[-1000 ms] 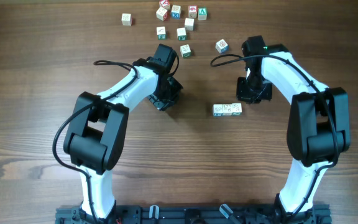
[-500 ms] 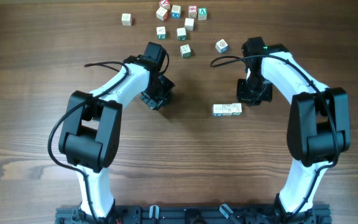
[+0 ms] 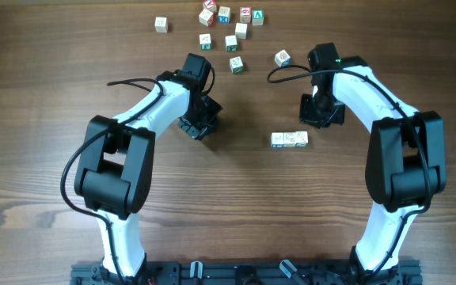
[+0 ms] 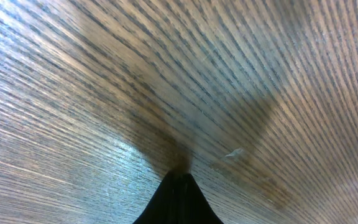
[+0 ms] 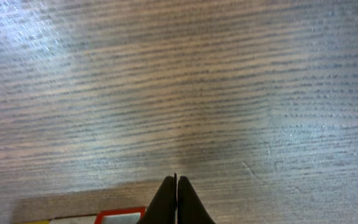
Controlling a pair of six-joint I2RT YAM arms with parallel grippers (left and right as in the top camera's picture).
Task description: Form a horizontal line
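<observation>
— Where is the horizontal line (image 3: 289,139)?
— Flat on the table (image 3: 46,119), three cubes edge to edge. My right gripper (image 3: 321,120) hangs just past the line's right end, on its far side, fingers pressed together on nothing.
— And your left gripper (image 3: 201,127)?
— Well off the line's left end, jaws likewise closed and empty. Loose cubes (image 3: 229,28) are scattered beyond the line.

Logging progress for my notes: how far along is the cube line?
Done: a row of three letter cubes lies horizontal, touching. In hand: nothing; left gripper and right gripper are shut, empty. Left: perhaps nothing, unless the loose cubes up top must join.
</observation>
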